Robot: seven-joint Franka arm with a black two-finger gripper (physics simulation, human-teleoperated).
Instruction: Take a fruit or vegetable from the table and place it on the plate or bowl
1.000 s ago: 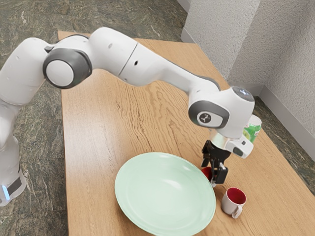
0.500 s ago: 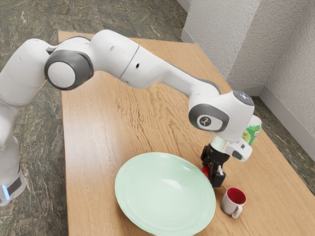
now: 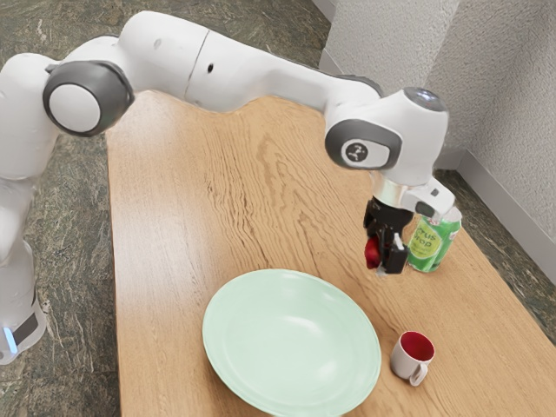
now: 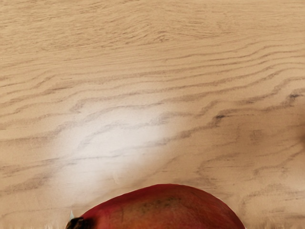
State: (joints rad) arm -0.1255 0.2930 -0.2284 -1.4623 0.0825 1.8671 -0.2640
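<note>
A small red fruit (image 3: 373, 253) hangs in the air above the table, held between the black fingers of my gripper (image 3: 382, 254), which is shut on it. In the wrist view the same red fruit (image 4: 159, 208) sits just under my hand with bare wood grain beyond it. The pale green plate (image 3: 291, 340) lies on the table toward the exterior view's lower middle, below and to the left of the gripper.
A green can (image 3: 432, 242) stands just to the exterior view's right of the gripper, close to the fingers. A white cup with a red inside (image 3: 412, 355) stands beside the plate's right rim. The wooden table (image 3: 208, 226) ends near the wall at the right.
My hand has risen from the table beside the plate, lifting the red fruit with it, and now hangs next to the green can. The plate and cup have stayed put.
</note>
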